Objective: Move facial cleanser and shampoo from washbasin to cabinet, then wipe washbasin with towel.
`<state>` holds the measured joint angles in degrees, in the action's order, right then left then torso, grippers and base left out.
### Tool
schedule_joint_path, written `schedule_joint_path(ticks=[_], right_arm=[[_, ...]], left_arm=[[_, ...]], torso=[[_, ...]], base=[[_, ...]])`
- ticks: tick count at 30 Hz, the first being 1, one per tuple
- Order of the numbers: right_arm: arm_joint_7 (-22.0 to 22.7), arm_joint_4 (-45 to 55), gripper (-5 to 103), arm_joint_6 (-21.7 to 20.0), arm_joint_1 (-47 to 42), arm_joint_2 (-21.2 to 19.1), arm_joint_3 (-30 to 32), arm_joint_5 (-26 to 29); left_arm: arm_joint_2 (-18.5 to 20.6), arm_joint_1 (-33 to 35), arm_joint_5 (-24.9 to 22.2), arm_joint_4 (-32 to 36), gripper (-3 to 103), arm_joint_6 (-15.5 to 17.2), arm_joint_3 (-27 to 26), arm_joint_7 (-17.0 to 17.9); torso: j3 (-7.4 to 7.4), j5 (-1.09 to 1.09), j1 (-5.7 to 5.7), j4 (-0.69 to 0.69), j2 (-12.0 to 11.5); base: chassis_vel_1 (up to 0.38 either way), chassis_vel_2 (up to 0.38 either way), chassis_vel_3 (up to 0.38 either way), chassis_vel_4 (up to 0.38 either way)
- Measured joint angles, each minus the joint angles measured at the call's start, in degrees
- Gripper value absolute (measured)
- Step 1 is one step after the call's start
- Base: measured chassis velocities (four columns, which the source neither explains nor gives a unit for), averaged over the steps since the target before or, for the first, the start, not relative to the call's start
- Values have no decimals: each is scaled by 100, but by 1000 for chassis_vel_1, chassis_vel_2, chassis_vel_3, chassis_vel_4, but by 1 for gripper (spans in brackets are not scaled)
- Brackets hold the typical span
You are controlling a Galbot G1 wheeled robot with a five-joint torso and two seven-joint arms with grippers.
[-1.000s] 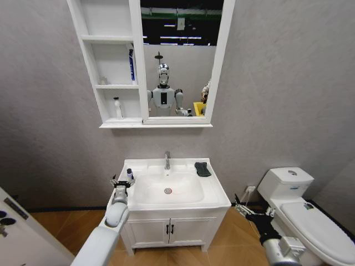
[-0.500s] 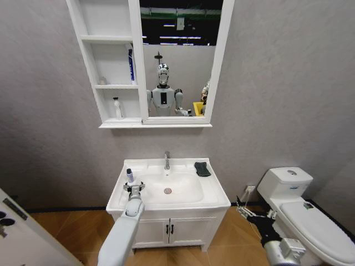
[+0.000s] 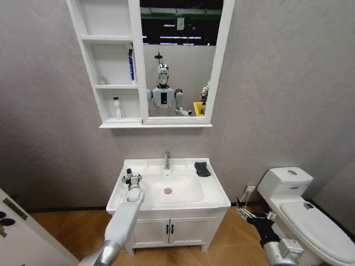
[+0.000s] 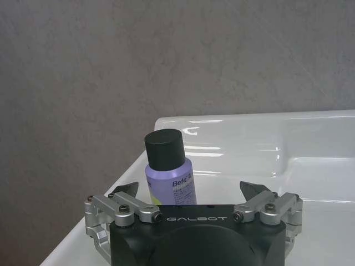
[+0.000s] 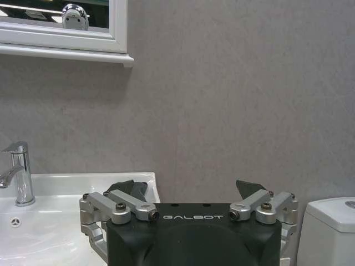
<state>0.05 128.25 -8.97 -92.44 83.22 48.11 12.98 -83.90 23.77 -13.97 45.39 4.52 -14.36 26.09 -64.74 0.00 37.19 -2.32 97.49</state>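
On the washbasin's [image 3: 213, 191] left rim stands a small purple bottle [image 4: 169, 174], the left gripper [image 4: 188, 191] just short of it, fingers spread. Light, rigid, probably slick: grip mid-body, below the cap. Right gripper [image 5: 188, 191] hangs low, spread.

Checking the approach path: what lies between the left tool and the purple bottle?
Nothing: in the left wrist view the purple bottle stands between the left tool's open fingers.

Bottle [image 3: 129, 174]: on washbasin [image 3: 213, 191] rim, left of bowl, just ahead of left gripper [image 3: 133, 179].
Towel [image 3: 202, 169]: on rim, right of faucet [image 3: 167, 160].
Cabinet [image 3: 109, 86]: on wall above washbasin.
Toilet [image 3: 302, 213]: right of washbasin, beside right gripper [image 3: 244, 210].
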Motion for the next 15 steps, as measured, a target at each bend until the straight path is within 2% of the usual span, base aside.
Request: schedule_joint_path(ticks=[1,2,3,4,6,9,12,13,15], right_arm=[[0,0,100,0,0,0,0,0],[0,-7,100,0,-12,-2,8,0],[0,-12,100,2,-22,-3,11,0],[0,-12,100,2,-22,-3,11,0],[0,-14,100,5,-29,-1,7,-5],[-1,-14,100,6,-28,0,1,-7],[-1,-14,100,5,-21,6,-21,-27],[-1,-14,100,6,-22,6,-24,-34],[-1,-14,100,6,-24,4,-26,-42]], left_arm=[[0,0,0,0,101,0,0,0],[9,-50,-32,-136,97,-224,-4,-105],[20,-96,-126,-273,98,-488,-9,-203],[20,-96,-126,-273,98,-488,-9,-203],[89,-125,-334,-391,100,-759,-3,-376],[118,-126,-400,-426,100,-823,-3,-439],[171,-175,-595,-591,100,-1017,-15,-590],[192,-199,-663,-648,103,-1066,-18,-633],[253,-206,-733,-673,94,-1114,-15,-755]], torso=[[0,0,0,0,0],[0,0,0,0,0],[0,0,0,0,0],[0,0,0,0,0],[0,0,0,0,0],[0,0,0,0,0],[0,0,0,1,0],[0,0,0,0,0],[0,-1,0,0,0]], base=[[0,0,0,0],[0,0,0,0],[0,0,0,0],[0,0,0,0],[0,0,0,0],[0,0,0,0],[0,0,0,0],[0,0,0,0],[0,0,0,0]])
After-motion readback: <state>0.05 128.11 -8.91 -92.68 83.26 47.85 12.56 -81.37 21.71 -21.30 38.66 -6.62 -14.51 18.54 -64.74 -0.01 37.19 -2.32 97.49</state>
